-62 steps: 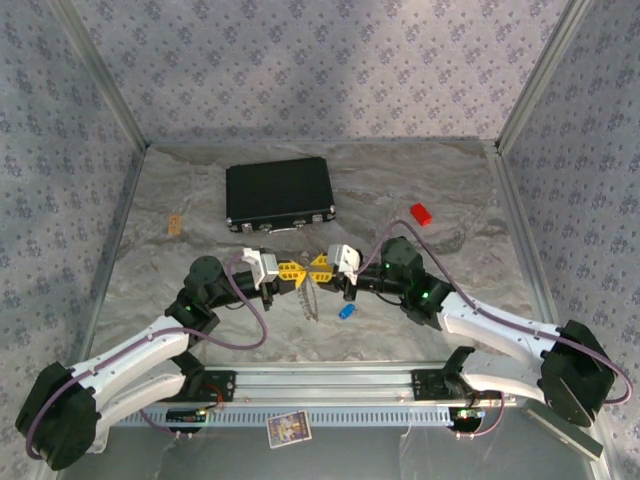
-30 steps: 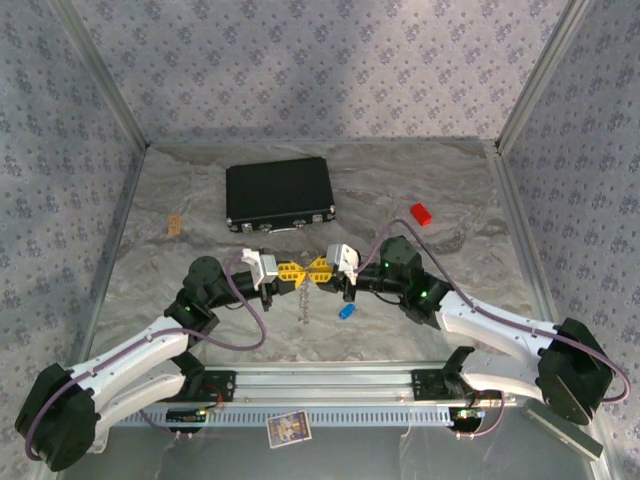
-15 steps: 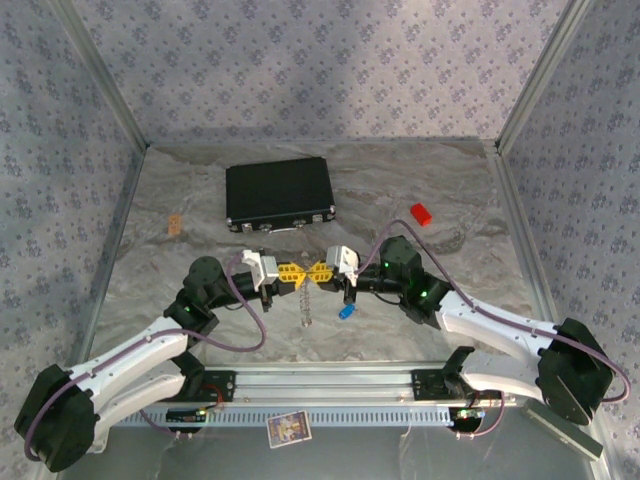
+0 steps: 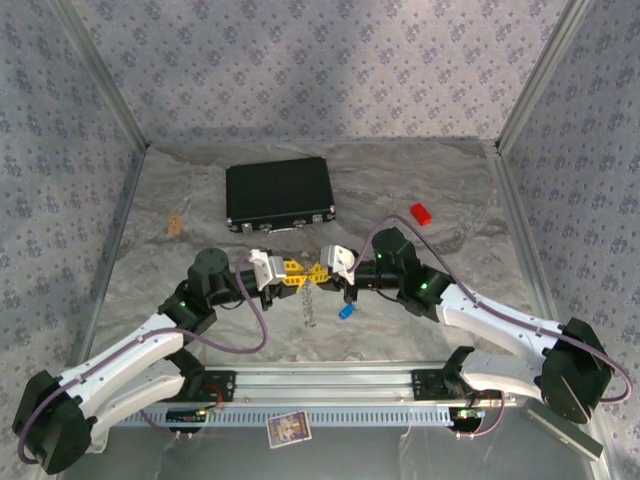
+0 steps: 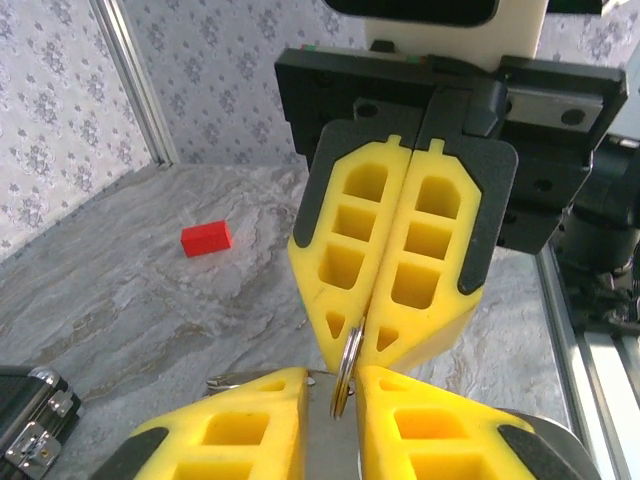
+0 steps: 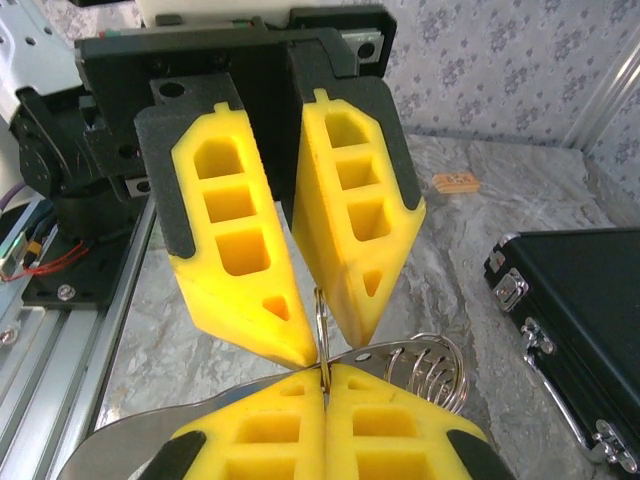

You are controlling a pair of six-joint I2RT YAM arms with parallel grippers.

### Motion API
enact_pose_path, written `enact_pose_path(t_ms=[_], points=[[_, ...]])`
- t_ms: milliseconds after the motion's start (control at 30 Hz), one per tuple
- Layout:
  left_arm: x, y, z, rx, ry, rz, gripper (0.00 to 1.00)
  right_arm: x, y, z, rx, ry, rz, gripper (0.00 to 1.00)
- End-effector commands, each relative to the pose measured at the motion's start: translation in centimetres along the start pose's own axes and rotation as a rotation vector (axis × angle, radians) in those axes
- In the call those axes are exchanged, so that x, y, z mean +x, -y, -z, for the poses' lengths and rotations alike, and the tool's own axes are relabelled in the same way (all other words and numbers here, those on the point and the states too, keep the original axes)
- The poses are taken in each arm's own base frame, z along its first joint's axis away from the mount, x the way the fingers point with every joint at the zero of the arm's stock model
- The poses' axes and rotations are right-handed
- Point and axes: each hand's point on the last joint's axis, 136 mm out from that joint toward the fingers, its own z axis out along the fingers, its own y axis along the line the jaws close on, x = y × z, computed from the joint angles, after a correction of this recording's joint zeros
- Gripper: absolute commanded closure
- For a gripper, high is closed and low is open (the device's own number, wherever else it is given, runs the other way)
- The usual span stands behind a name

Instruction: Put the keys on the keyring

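The right gripper (image 6: 325, 375) is closed. Its two tips are pressed flat together on the thin metal ring of the keyring (image 6: 321, 318), which stands on edge between them. The left gripper (image 5: 334, 380) meets it tip to tip and stands slightly open, with a narrow gap between its tips that is wider than the ring's edge sitting in it. Whether either pad touches the wire I cannot tell.

Both pairs of fingers (image 5: 430, 250) are bright yellow moulded wedges with recessed pockets. They are backed by matte black plates and taper to blunt points.

Below the meeting tips, over the middle of the table (image 4: 180, 260), the keyring's pale, spring-like coil (image 4: 310, 303) of looped wire hangs down. The table's surface is a grey, marbled sheet, faintly wrinkled.

The blue-headed key (image 4: 347, 311) lies on that surface just beside the coil's lower end, on the right gripper's side and apart from the ring.

A black case (image 4: 278, 193), hard-shelled and rectangular with small metal latches, lies shut toward the far edge, left of centre. A small red block (image 4: 421, 212) sits toward the far right corner, well apart from both grippers.
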Motion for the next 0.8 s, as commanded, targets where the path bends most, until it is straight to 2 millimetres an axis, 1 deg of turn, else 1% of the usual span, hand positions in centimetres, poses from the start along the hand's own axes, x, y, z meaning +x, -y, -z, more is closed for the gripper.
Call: enact_pose_path(t_ms=[0, 67, 133, 167, 267, 300, 333, 433, 633, 700, 767], points=[[0.3, 0.5, 0.2, 0.024, -0.059, -0.049, 0.83, -0.5, -0.1, 0.0, -0.025, -0.038, 0.034, 1.0], [0.3, 0.6, 0.2, 0.028, -0.06, -0.054, 0.9, -0.7, -0.2, -0.1, -0.036, -0.043, 0.038, 1.0], [0.3, 0.7, 0.2, 0.036, -0.057, -0.054, 0.98, -0.7, -0.3, -0.1, -0.042, -0.039, 0.038, 1.0], [0.3, 0.8, 0.2, 0.039, -0.055, -0.053, 1.0, -0.9, -0.3, -0.1, -0.042, -0.034, 0.041, 1.0], [0.1, 0.9, 0.1, 0.048, -0.036, -0.052, 1.0, -0.9, -0.3, -0.2, -0.04, -0.025, 0.038, 1.0], [-0.1, 1.0, 0.2, 0.049, -0.026, -0.049, 1.0, -0.9, -0.3, -0.2, -0.038, -0.018, 0.036, 0.98], [-0.1, 1.0, 0.1, 0.048, -0.016, -0.045, 1.0, -1.1, -0.3, -0.2, -0.039, -0.008, 0.034, 0.93], [-0.4, 1.0, 0.1, 0.044, 0.014, -0.037, 1.0, -1.2, -0.4, 0.0, -0.034, 0.02, 0.028, 0.85], [-0.7, 1.3, 0.2, 0.056, 0.05, -0.025, 1.0, -1.1, -0.5, 0.3, -0.024, 0.044, 0.015, 0.83], [-0.8, 1.4, 0.2, 0.061, 0.058, -0.025, 1.0, -1.1, -0.5, 0.3, -0.028, 0.045, 0.01, 0.85], [-1.0, 1.4, 0.3, 0.064, 0.068, -0.024, 1.0, -1.0, -0.6, 0.2, -0.035, 0.043, 0.006, 0.88]])
